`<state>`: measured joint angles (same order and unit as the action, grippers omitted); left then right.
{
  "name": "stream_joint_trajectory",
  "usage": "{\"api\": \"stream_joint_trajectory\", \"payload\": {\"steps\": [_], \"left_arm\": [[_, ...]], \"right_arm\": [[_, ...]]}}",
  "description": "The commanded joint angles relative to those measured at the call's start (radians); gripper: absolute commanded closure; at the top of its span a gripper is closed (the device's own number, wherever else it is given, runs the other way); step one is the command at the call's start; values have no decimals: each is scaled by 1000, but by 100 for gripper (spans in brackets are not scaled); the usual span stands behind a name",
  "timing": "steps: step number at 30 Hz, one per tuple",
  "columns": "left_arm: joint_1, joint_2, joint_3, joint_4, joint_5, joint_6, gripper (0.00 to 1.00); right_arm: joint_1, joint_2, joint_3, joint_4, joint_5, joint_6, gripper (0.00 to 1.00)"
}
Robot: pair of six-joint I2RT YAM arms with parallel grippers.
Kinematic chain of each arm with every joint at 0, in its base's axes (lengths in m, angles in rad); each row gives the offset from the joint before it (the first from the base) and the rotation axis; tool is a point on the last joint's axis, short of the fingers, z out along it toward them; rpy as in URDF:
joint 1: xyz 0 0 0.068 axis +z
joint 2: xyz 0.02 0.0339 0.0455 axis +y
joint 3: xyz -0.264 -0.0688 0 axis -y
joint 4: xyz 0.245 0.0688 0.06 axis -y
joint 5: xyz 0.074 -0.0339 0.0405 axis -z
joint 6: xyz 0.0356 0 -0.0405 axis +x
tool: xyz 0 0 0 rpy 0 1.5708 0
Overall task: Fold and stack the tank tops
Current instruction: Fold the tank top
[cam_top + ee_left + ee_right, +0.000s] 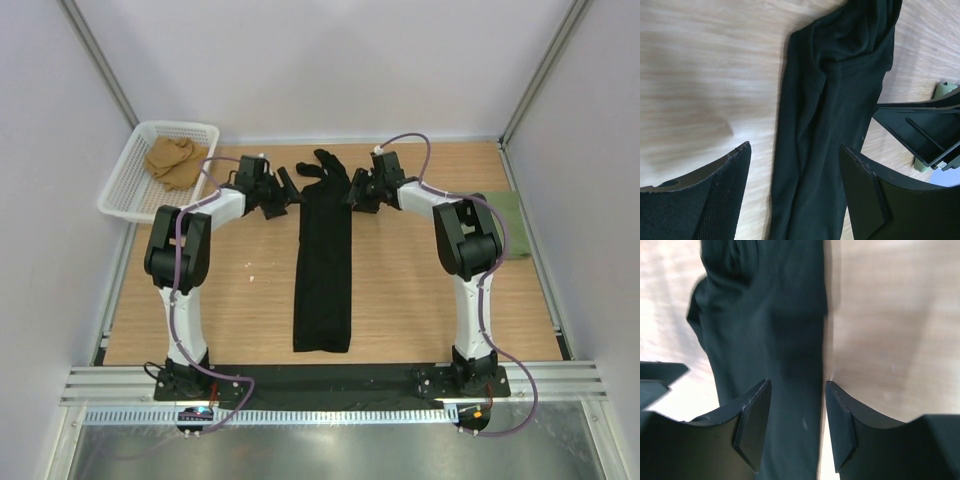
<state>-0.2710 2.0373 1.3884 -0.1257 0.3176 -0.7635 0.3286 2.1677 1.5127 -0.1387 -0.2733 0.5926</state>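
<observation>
The black tank top [323, 270] lies as a long narrow strip down the middle of the tabletop [230, 300], its bunched upper end between the two arms. The left end effector [795, 149] hovers open above it, jaws spread wide. The right end effector [798, 385], also open, straddles its right edge. A white mesh basket [125, 190] holding tan cloth [172, 160] sits at the far left corner.
</observation>
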Motion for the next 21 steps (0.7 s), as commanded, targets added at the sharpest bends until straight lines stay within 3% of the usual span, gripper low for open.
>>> {"api": "stream_joint_trajectory", "payload": {"steps": [1,4,6,10,12,15,16,18,20,21], "left_arm": [[-20,52,80,78,35,-22,28],[-34,95,124,77,32,-34,31],[-40,141,150,72,29,-40,37],[-40,213,236,57,25,-49,55],[-40,256,265,49,12,-49,62],[-40,308,349,25,-29,-45,69],[-40,320,372,12,-35,-43,69],[-36,340,443,-11,-41,-33,68],[-31,311,434,-22,-41,-31,56],[-31,287,382,1,-49,-28,52]], "right_arm": [[-13,33,99,15,-20,1,48],[-23,79,148,7,-26,-2,54],[-37,113,181,8,-46,-1,65],[-59,164,233,-7,-64,4,81],[-66,187,265,-12,-69,7,94],[-80,218,331,-32,-79,3,98],[-83,237,348,-44,-87,0,97],[-88,248,394,-68,-99,-7,72],[-89,218,380,-68,-101,-13,55],[-89,193,339,-59,-98,-16,52]]}}
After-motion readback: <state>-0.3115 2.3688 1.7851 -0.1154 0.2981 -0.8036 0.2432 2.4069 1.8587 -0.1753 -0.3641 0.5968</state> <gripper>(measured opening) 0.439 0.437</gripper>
